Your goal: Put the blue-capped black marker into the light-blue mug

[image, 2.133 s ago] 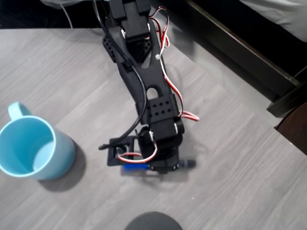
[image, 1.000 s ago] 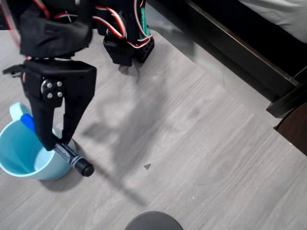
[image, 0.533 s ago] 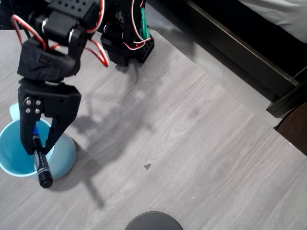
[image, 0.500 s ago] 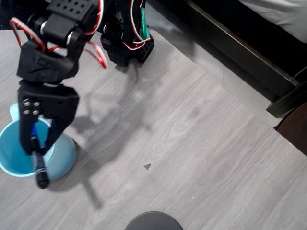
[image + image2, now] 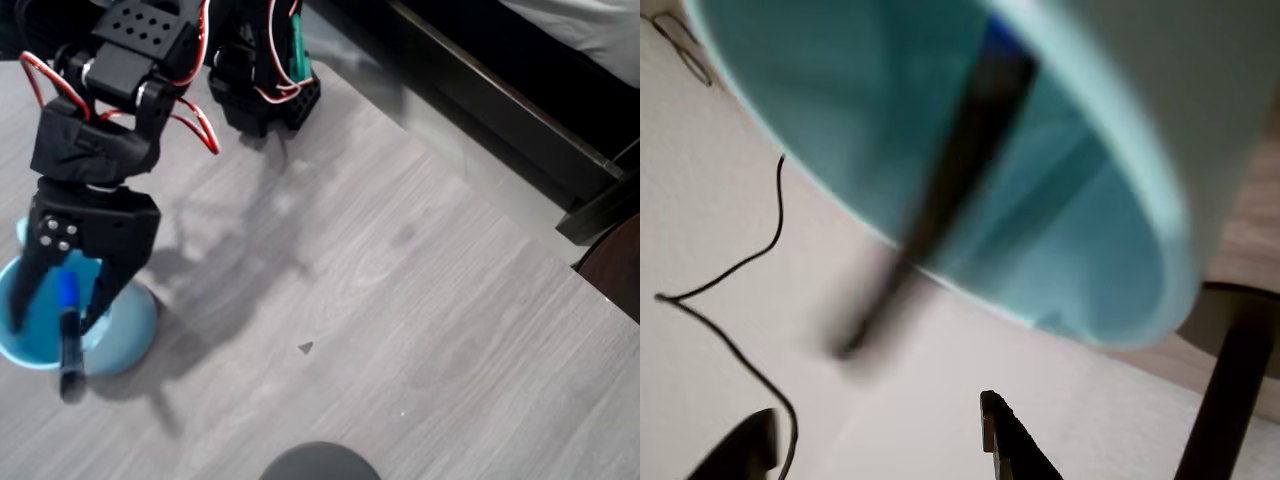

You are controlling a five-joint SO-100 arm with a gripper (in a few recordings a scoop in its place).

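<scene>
Marker tips over the rim of the light-blue mug as the gripper parts.

Seen from overhead, the blue-capped black marker lies across the mug's near rim, blue cap over the opening and dark tail hanging outside towards the grey table; half a second earlier it sat pinched between the fingers, which now stand spread to either side of it, no longer clamping the barrel. The black arm has swung a little further left over the mug since then, and the mug has kept its place at the table's left edge. In the wrist view the marker is a blurred dark streak slanting across the mug's mouth, cap end inside.
</scene>
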